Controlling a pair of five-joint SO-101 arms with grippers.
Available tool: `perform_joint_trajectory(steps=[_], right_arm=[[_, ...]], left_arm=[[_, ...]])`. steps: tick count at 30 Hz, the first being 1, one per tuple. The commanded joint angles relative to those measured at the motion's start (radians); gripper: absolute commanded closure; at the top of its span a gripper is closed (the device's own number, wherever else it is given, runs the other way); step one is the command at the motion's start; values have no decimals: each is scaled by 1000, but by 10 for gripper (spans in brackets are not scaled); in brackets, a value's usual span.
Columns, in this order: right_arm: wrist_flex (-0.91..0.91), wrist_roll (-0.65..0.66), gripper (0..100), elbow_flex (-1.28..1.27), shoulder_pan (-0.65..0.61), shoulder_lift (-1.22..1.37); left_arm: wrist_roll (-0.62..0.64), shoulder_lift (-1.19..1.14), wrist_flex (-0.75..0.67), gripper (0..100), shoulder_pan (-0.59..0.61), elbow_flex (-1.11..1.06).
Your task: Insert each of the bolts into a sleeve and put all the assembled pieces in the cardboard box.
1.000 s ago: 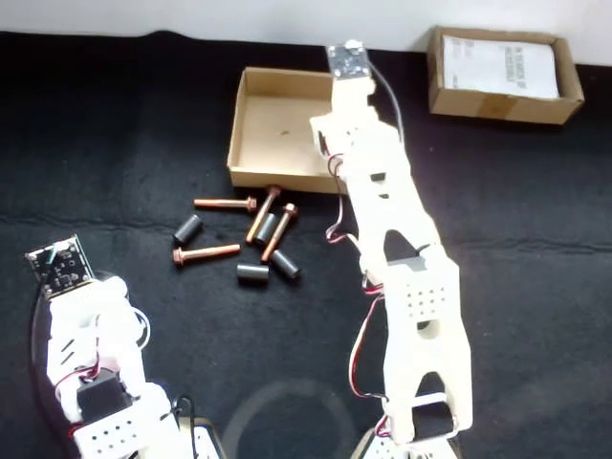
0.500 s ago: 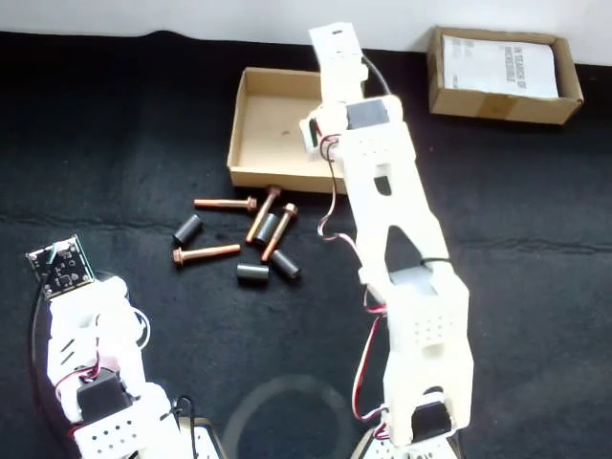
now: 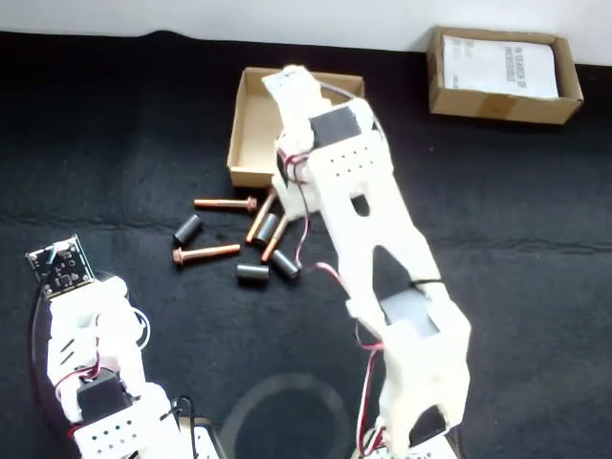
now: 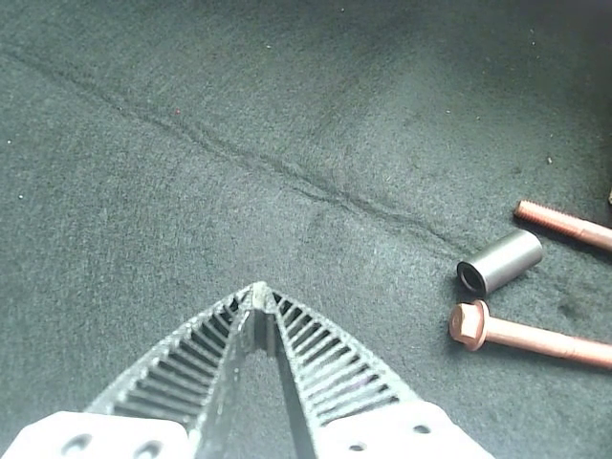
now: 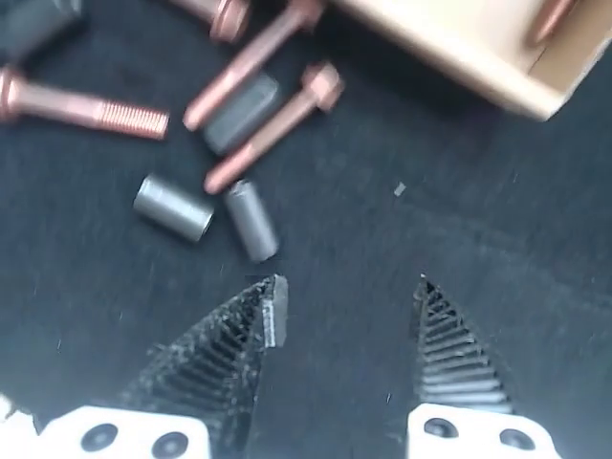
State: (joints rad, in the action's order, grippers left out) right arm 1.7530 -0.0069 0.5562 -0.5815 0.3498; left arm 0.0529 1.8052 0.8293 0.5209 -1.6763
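Note:
Several copper bolts and dark grey sleeves lie loose on the black mat just in front of the cardboard box (image 3: pixel 251 124). One bolt (image 3: pixel 206 253) and one sleeve (image 3: pixel 187 229) lie at the pile's left. My right gripper (image 5: pixel 349 301) is open and empty, hovering above the mat near two sleeves (image 5: pixel 172 207) and a bolt (image 5: pixel 273 124). A copper bolt end (image 5: pixel 550 19) shows inside the box (image 5: pixel 459 43). My left gripper (image 4: pixel 258 289) is shut and empty, low over bare mat, well short of a sleeve (image 4: pixel 499 261) and a bolt (image 4: pixel 535 335).
A second cardboard box (image 3: pixel 502 72) with a printed sheet stands at the back right. The right arm (image 3: pixel 354 210) stretches over the box's front edge and covers part of the pile. The left arm (image 3: pixel 91 325) sits at the front left.
The right arm has swung from above the box's right side leftward and toward the front, and now hangs over the pile. The left arm has stayed still.

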Motion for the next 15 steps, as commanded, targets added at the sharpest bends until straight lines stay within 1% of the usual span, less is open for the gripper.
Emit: perform_joint_trajectory(steps=[1,4,6,9,12,15], right_arm=[[10,8,800,-199,-61,-156],[7,8,800,-374,-117,-222],[-4,9,800,-447,-140,-239],[-47,28,800,-503,-153,-239],[-137,101,800,-541,-160,-237],[-229,114,800,-572,-166,-236]], left_arm=[[-5,-2,-15,987,7,-19],[-5,-2,-15,987,7,-19],[-5,-2,-15,987,7,-19],[-5,-2,-15,987,7,-19],[-5,-2,-15,987,7,-19],[-5,-2,-14,987,7,-19]])
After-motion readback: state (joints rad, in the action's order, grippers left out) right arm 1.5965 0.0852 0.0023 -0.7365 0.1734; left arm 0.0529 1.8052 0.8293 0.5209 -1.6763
